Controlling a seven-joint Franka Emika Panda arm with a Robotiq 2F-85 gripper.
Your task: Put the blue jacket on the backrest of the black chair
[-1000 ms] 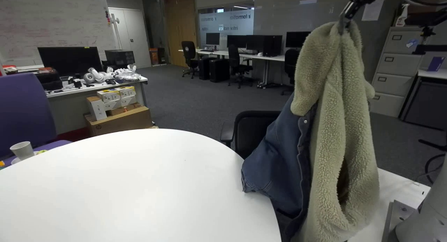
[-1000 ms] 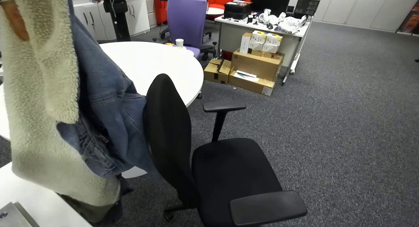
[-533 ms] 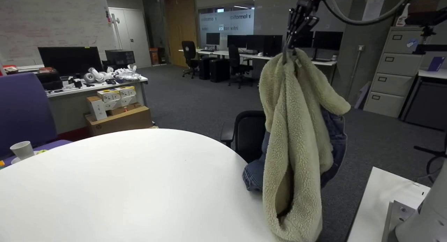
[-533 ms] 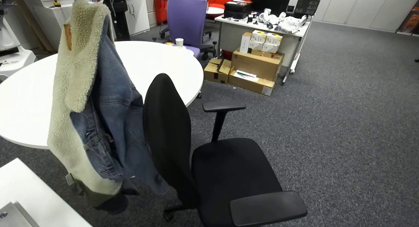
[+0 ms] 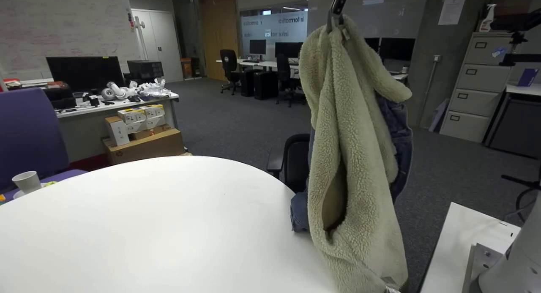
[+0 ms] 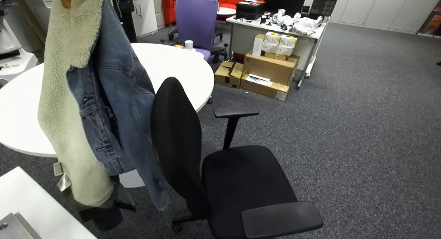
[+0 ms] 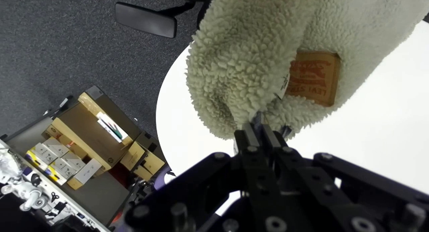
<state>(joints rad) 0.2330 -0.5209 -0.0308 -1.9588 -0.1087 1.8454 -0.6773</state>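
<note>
Jacket [image 5: 353, 157], in exterior view: hangs from gripper [image 5: 335, 24], which pinches bunched fleece [image 5: 334, 69]; likely soft, floppy, heavyish, not fragile, little prone to slip. In exterior view: denim [image 6: 120, 101] just beside backrest [image 6: 177, 139] of black chair [image 6: 241, 177], not draped over; contact unclear. Wrist view: gripper clamped near label [image 7: 314, 77]; hold there seems right, sides could fall evenly.

Office: monitors [image 5: 84, 75], filing cabinet [image 5: 478, 89].

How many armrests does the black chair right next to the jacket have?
2. In an exterior view of the black chair, the far armrest is across the seat, and the near armrest is closest to the camera. Neither is hidden.
</note>
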